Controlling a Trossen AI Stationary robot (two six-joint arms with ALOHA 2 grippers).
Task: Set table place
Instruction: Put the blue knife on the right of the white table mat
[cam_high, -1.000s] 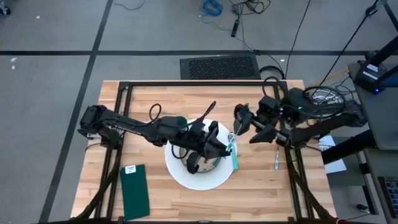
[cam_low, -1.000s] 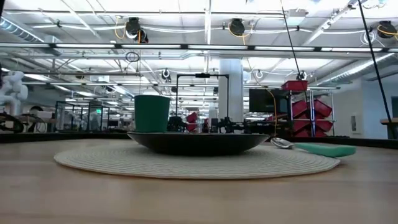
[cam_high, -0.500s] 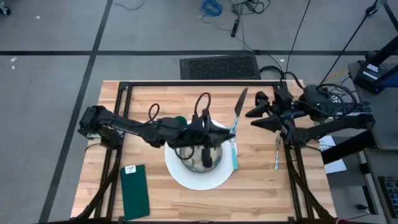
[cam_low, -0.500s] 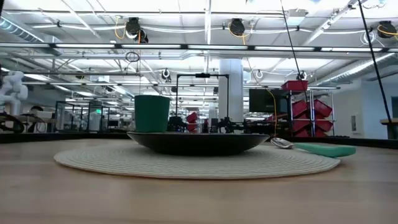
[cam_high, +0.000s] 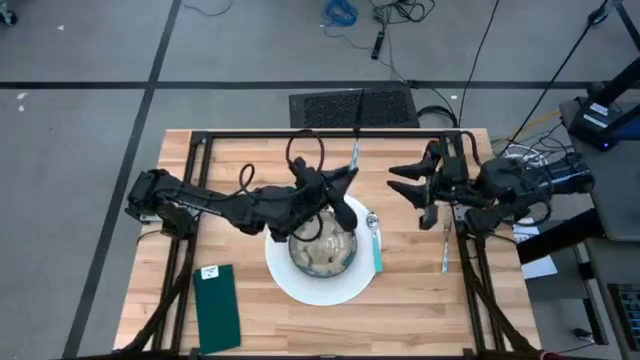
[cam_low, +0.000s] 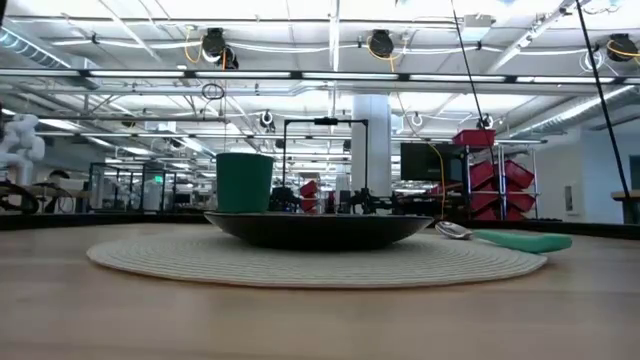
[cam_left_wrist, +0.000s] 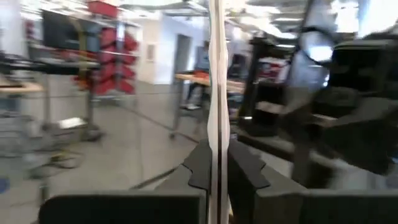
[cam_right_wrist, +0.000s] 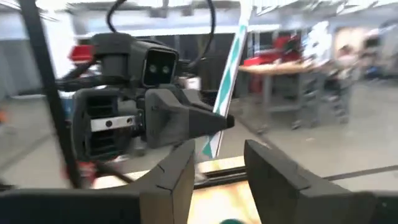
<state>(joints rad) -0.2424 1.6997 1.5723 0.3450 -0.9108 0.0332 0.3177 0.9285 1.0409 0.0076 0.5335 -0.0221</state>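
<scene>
Green napkin lies flat at the near left of the table, well apart from both grippers. Left gripper raised over the far rim of the bowl, fingers clenched on a thin utensil pointing up. Bowl sits on a round placemat; teal-handled spoon just right of it. Right gripper hovers beside the left, fingers spread, empty. Another utensil lies below it.

A black floor vent and a blue cable coil lie beyond.
</scene>
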